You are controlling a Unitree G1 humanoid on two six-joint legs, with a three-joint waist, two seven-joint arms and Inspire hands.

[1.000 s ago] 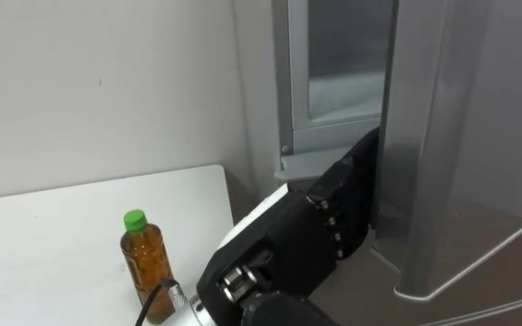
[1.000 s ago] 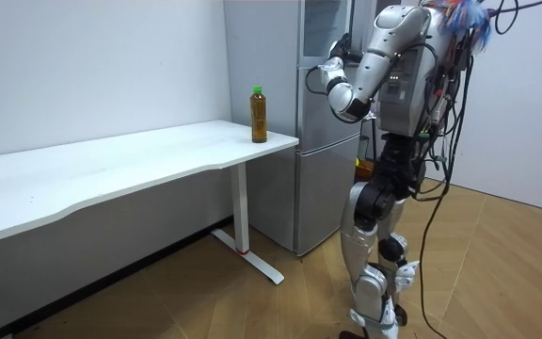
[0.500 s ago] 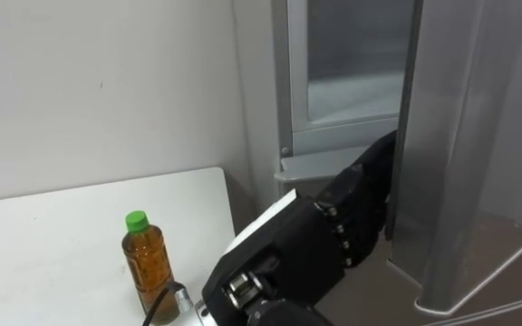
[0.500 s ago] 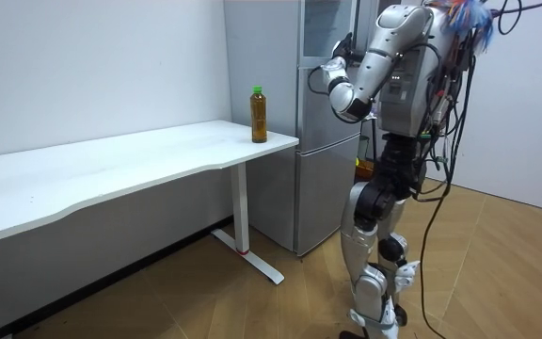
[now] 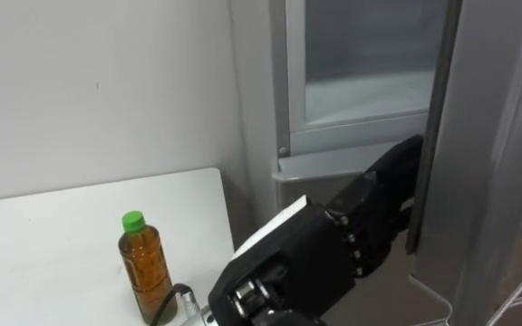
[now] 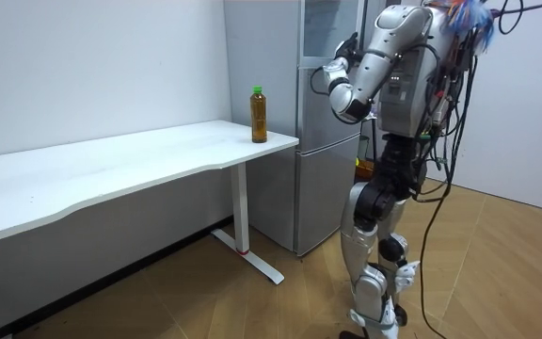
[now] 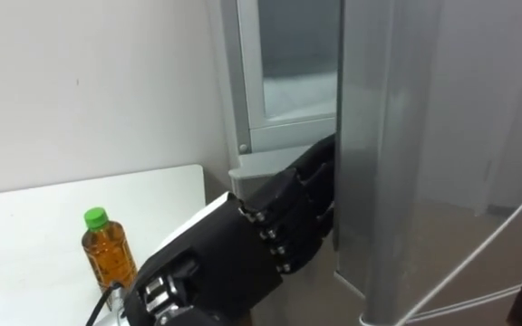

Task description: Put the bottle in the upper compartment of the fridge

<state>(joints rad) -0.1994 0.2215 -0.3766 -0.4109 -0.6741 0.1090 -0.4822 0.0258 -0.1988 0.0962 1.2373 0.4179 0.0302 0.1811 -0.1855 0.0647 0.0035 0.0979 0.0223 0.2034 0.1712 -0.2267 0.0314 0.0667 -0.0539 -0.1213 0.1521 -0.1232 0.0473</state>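
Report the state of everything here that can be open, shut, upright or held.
Amber plastic bottle with green cap: upright on the white table, capped, not held.
Grey upper fridge door: partly open.
Grey lower fridge door: shut.
Black left hand: at the upper door's open edge.

Left hand (image 7: pixel 234 246) partly hidden behind fridge door (image 7: pixel 388 136) edge; door cut off above.

Bright even room light, soft shadows, sheen on fridge door (image 5: pixel 492 136)
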